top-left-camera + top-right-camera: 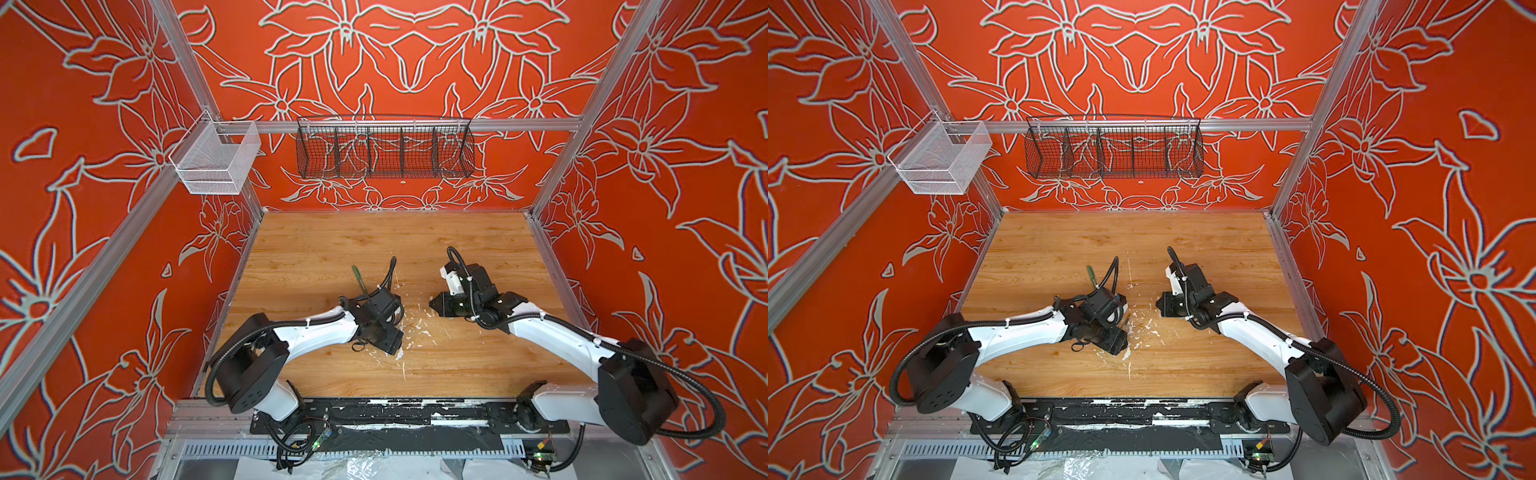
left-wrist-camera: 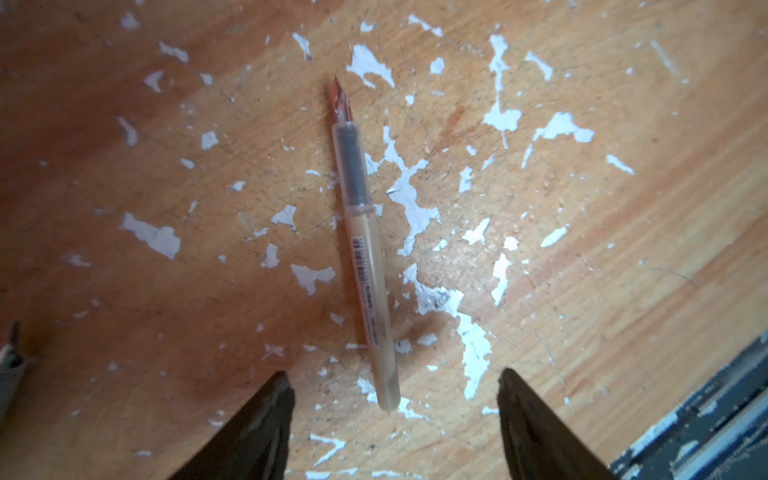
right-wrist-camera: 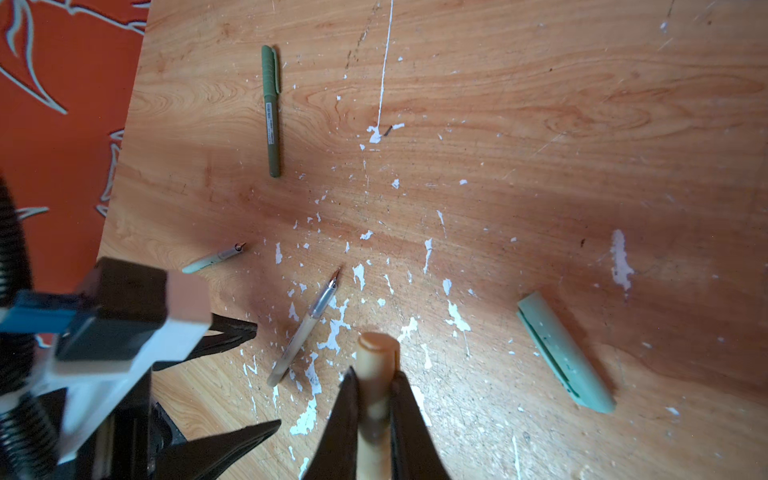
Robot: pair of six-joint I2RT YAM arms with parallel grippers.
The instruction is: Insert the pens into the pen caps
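Left tool (image 2: 394,374) is spread apart above the tabletop (image 2: 582,249), blunt end of the tan pen (image 2: 365,249) between its fingers; right tool (image 3: 376,372) clamps the tan cap (image 3: 376,349).

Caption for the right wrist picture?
Right gripper grips the tan cap near the uncapped tan pen on the table.

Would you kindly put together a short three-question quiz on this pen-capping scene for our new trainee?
1. True or false: the right claw is shut on the tan cap.
2. Which pen lies under the open left claw?
3. Which pen already wears its cap? A tan, B pale green, C dark green.

Key
1. True.
2. The tan pen.
3. C, the dark green pen.
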